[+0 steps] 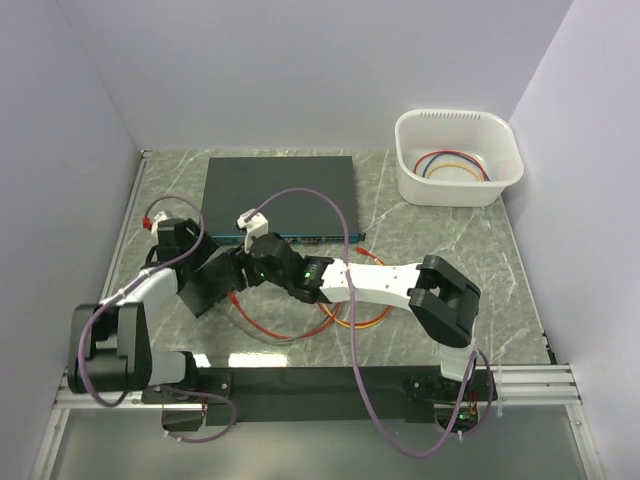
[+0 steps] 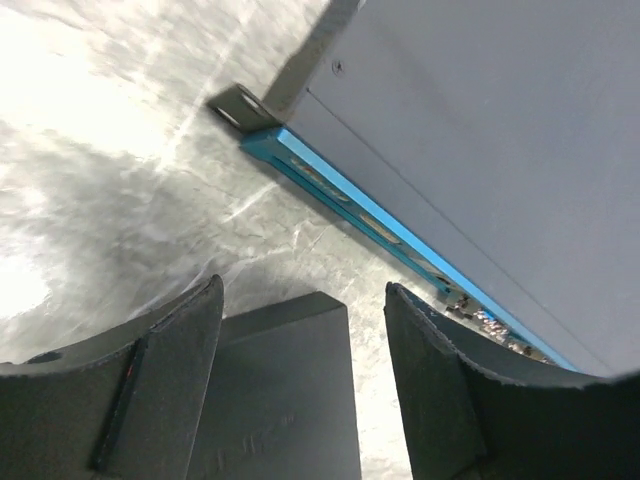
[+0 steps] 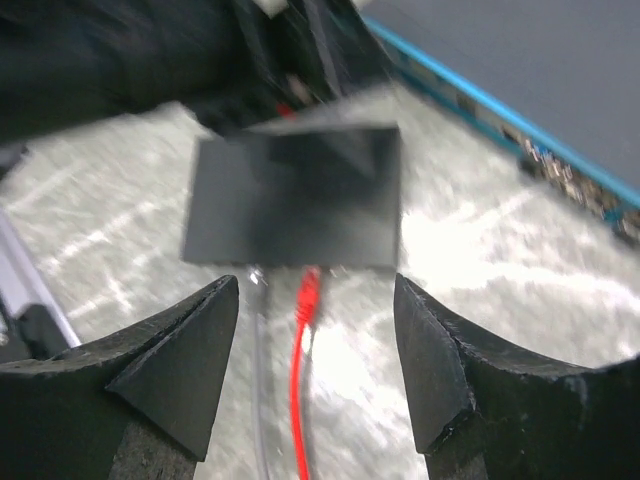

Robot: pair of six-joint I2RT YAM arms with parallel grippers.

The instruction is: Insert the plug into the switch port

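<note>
Both gaping, empty: left end effector (image 2: 302, 292), right end effector (image 3: 315, 290). Pre-grasp step; you pinch red plug (image 3: 307, 298) next, aim at switch (image 2: 480, 130).

A large, flat, dark grey rectangular switch box (image 1: 278, 190) is laid flat on the grey marbled tabletop (image 1: 450, 250), toward its far left part. Its teal-blue front edge (image 2: 340, 195), lined with a row of small sockets, is turned toward the near side. A red plug (image 3: 308, 292) on a thin red cable (image 3: 298, 400) is seen lying on the tabletop, apart from the sockets and not inserted. Its detail is blurred.
</note>
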